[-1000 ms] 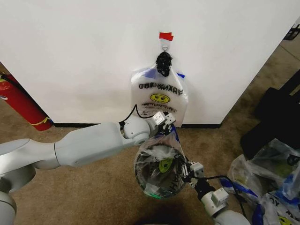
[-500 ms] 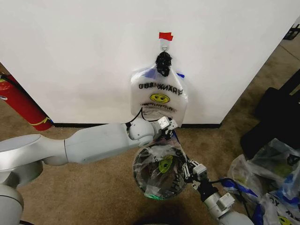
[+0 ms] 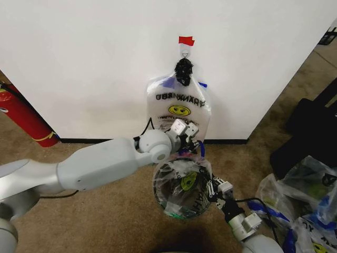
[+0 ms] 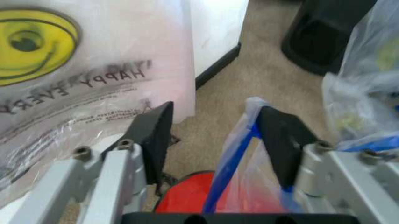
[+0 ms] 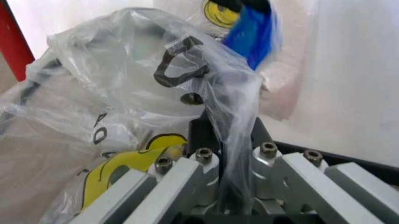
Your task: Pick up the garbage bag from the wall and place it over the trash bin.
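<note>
The garbage bag [image 3: 185, 169], see-through with blue handles, is draped over the black wire-mesh trash bin [image 3: 159, 196] on the carpet below the wall [image 3: 84, 63]. My right gripper [image 3: 215, 191] is at the bin's right side, shut on a pinch of the bag's plastic [image 5: 227, 154]. My left gripper [image 3: 185, 132] hovers just above the bin's far rim and is open. In the left wrist view a blue handle [image 4: 240, 154] runs between the fingers [image 4: 283, 140], close to one of them, with the bin's red base [image 4: 187, 205] beneath.
A whiter bag with a yellow smiley face [image 3: 179, 108] hangs from a metal hook [image 3: 184, 50] under red tape [image 3: 186, 40]. A red fire extinguisher [image 3: 23, 118] leans at the left. Several plastic bags [image 3: 300, 200] and a black object [image 3: 310, 132] crowd the right.
My left gripper has risen a little toward the hanging smiley bag and its forearm has swung. The bag's blue handle now sits a little higher over the bin. The right gripper keeps its hold.
</note>
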### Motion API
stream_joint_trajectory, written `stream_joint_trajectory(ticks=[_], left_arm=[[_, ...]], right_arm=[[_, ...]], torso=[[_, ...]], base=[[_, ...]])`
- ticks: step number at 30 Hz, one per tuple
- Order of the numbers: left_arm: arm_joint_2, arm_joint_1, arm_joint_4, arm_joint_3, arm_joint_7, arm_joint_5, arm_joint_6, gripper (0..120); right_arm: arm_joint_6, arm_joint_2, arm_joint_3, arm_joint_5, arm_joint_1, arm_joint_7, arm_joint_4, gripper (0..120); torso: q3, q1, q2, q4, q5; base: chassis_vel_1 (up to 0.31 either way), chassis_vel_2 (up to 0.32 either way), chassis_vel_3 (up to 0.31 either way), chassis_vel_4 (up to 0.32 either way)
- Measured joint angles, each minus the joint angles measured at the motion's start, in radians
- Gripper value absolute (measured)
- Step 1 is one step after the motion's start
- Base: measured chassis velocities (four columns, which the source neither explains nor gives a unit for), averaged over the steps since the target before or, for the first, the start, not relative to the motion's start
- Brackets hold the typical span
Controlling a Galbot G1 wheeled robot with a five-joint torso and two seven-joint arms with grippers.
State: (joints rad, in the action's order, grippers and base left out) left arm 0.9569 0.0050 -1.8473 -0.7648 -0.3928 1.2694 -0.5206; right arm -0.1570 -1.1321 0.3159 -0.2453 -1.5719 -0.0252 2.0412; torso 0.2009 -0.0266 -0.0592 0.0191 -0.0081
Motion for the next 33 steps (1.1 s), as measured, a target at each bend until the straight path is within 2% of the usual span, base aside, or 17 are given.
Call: stream_joint_trajectory(ticks=[3,6,10,12,15,19,22,25,29,32,33], left_arm=[[-0.032,0.020,-0.037,0.034,-0.011,0.012,0.030,69],[-0.067,0.034,-0.080,0.064,-0.023,0.019,0.001,81],[-0.081,0.028,-0.084,0.034,-0.024,-0.011,-0.042,94],[-0.073,0.013,-0.066,-0.009,-0.026,-0.058,-0.095,99],[-0.057,-0.010,-0.039,-0.064,-0.018,-0.160,-0.148,100],[-0.044,-0.019,-0.047,-0.064,-0.011,-0.170,-0.173,100],[-0.043,-0.044,-0.058,-0.065,0.002,-0.233,-0.210,100],[-0.037,-0.064,-0.060,-0.065,0.002,-0.247,-0.217,100],[-0.024,-0.114,-0.035,-0.066,0.014,-0.273,-0.219,100],[-0.045,-0.150,-0.037,-0.072,0.061,-0.216,-0.219,100],[-0.066,-0.182,-0.046,-0.078,0.120,-0.133,-0.219,100]], right_arm=[[0.003,-0.010,-0.008,-0.002,0.000,0.002,0.000,0],[0.008,-0.011,-0.010,-0.001,-0.009,0.009,0.004,0],[0.012,-0.013,-0.011,-0.006,-0.017,0.010,0.019,0],[0.018,-0.014,-0.014,-0.006,-0.023,0.010,0.035,0],[0.023,-0.014,-0.010,0.000,-0.035,0.009,0.055,0],[0.022,-0.014,0.011,0.011,-0.049,0.010,0.061,0],[0.019,-0.017,0.018,0.013,-0.060,0.011,0.063,0],[0.015,-0.023,0.017,0.019,-0.061,0.010,0.062,0],[0.012,-0.041,0.008,0.030,-0.060,0.009,0.058,0],[0.012,-0.042,0.005,0.034,-0.060,0.009,0.060,0],[0.012,-0.038,0.006,0.034,-0.061,0.009,0.063,0]], torso=[[0.000,0.000,0.000,0.0000,0.0000],[0.000,0.000,0.000,0.0002,0.0000],[0.000,0.000,0.000,-0.0001,-0.0002],[0.000,0.000,0.000,0.0002,0.0000],[0.000,0.000,0.000,0.0003,0.0000],[0.000,0.000,0.000,0.0002,0.0000],[0.000,0.000,0.000,0.0003,0.0000],[0.000,0.000,0.000,-0.0003,0.0001],[0.000,0.000,0.000,0.0007,0.0002],[0.000,0.000,0.000,0.0004,0.0000],[0.000,0.000,0.000,0.0000,0.0000]], base=[[0.000,0.000,0.000,0.000],[0.000,0.000,0.000,0.000],[0.000,0.000,0.000,0.000],[0.000,0.000,0.000,0.000],[0.000,0.000,0.000,0.000],[0.000,0.000,0.000,0.000],[0.000,0.000,0.000,0.000],[0.000,0.000,0.000,0.000],[0.000,0.000,0.000,0.000],[0.000,0.000,0.000,0.000],[0.000,0.000,0.000,0.000]])
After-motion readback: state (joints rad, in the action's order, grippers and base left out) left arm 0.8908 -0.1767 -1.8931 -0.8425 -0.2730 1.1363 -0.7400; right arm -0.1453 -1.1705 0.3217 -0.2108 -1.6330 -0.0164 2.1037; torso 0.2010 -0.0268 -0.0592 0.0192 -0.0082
